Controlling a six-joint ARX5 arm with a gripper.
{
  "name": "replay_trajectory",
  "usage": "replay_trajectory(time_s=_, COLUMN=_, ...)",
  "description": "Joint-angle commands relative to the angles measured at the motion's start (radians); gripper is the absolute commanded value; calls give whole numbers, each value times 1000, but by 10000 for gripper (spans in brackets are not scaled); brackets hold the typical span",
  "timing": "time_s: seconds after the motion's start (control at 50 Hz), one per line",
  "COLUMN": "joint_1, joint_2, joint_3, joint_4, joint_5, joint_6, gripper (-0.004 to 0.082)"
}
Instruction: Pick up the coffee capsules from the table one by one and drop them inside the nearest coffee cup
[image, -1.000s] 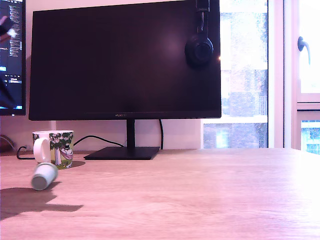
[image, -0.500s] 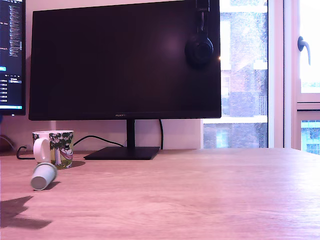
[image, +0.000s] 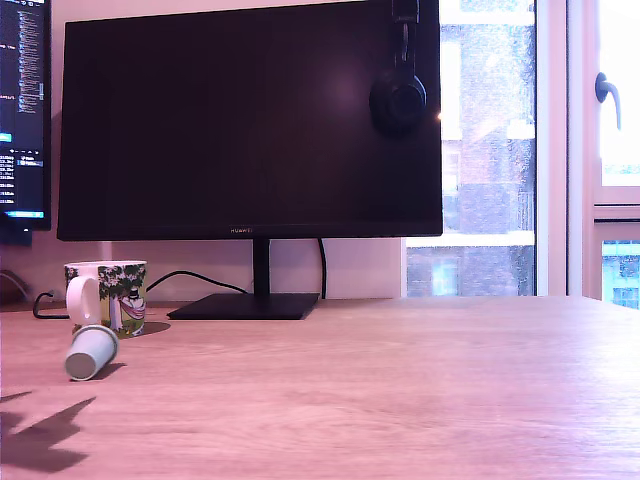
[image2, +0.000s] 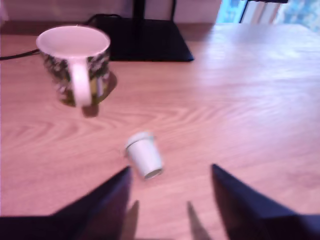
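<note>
One coffee capsule (image: 90, 352), a small pale grey pod, lies on its side on the wood-grain table (image: 400, 380), just in front of the coffee cup (image: 115, 295). The cup is a white mug with a green leafy print, and its handle faces the camera. In the wrist view the capsule (image2: 144, 155) lies just ahead of my gripper (image2: 170, 168). The gripper is open, with its two dark fingers spread wide and nothing between them. The cup (image2: 75, 65) stands upright beyond the capsule, and I see nothing in the part of its inside that shows. In the exterior view the gripper itself is out of frame; only its shadow falls on the table at the lower left.
A large black monitor (image: 250, 120) stands behind on a flat black base (image: 245, 305), headphones (image: 398, 95) hanging on its upper corner. A cable (image: 190, 280) runs behind the cup. A second screen (image: 22, 110) is at the exterior view's left, a window (image: 490, 150) at its right.
The shadow at the exterior view's lower left has shrunk and drawn back toward the corner. The capsule has turned only slightly; the cup has not moved.
</note>
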Motion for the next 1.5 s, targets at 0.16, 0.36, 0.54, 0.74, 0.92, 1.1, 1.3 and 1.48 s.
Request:
replay_trajectory(time_s=0.16, joint_1=-3, joint_2=5, joint_3=-79, joint_4=124, joint_5=-40, joint_6=11, gripper=748)
replay_trajectory(time_s=0.36, joint_1=-3, joint_2=26, joint_3=-84, joint_4=153, joint_5=-66, joint_6=28, gripper=748)
replay_trajectory(time_s=0.54, joint_1=-3, joint_2=121, joint_3=-85, joint_4=257, joint_5=-70, joint_6=28, gripper=748)
replay_trajectory(time_s=0.74, joint_1=-3, joint_2=279, joint_3=-85, joint_4=405, joint_5=-75, joint_6=27, gripper=748)
replay_trajectory(time_s=0.92, joint_1=-3, joint_2=431, joint_3=-85, joint_4=560, joint_5=-77, joint_6=20, gripper=748)
replay_trajectory(time_s=1.1, joint_1=-3, joint_2=587, joint_3=-85, joint_4=698, joint_5=-77, joint_6=-13, gripper=748)
replay_trajectory(time_s=1.3, joint_1=-3, joint_2=756, joint_3=-61, joint_4=821, joint_5=-76, joint_6=-30, gripper=748)
replay_trajectory(time_s=1.48, joint_1=-3, joint_2=892, joint_3=1, joint_4=861, joint_5=-68, joint_6=-38, gripper=747)
